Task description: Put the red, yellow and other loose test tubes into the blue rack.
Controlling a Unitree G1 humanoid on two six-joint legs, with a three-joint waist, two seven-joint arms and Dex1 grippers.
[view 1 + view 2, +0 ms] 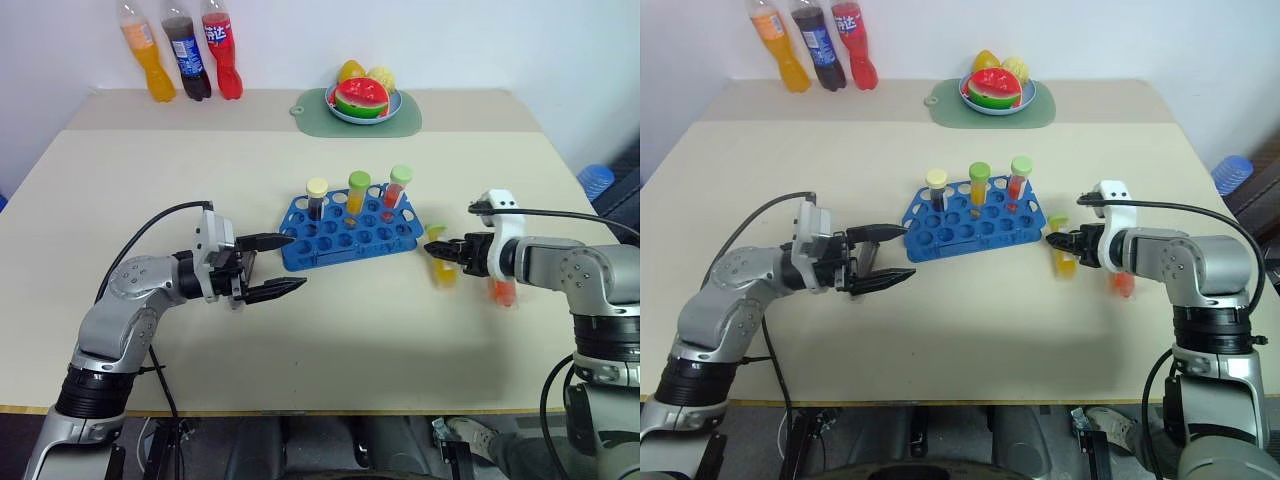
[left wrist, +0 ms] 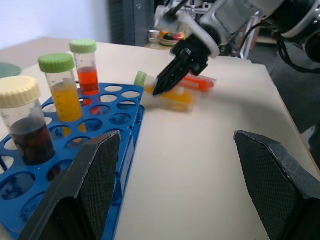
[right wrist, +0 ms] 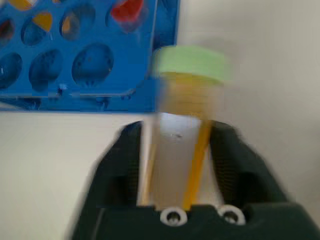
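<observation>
The blue rack [image 1: 340,245] stands mid-table and holds three upright test tubes: dark brown [image 1: 316,198], yellow [image 1: 357,195] and orange-red [image 1: 398,188]. Right of the rack a loose yellow tube [image 1: 443,268] with a green cap lies on the table, cap pointing away from me. My right gripper [image 1: 432,250] is tilted down and closed on this tube with one finger on each side of it. A loose red tube [image 1: 503,292] lies just beyond, under my right wrist. Left of the rack's front corner, my left gripper [image 1: 296,262] hovers wide open and empty.
Three soda bottles [image 1: 180,50] stand at the far left edge. A pale green mat [image 1: 400,118] at the back carries a plate of fruit [image 1: 362,98]. A blue object [image 1: 597,180] sits off the table's right side.
</observation>
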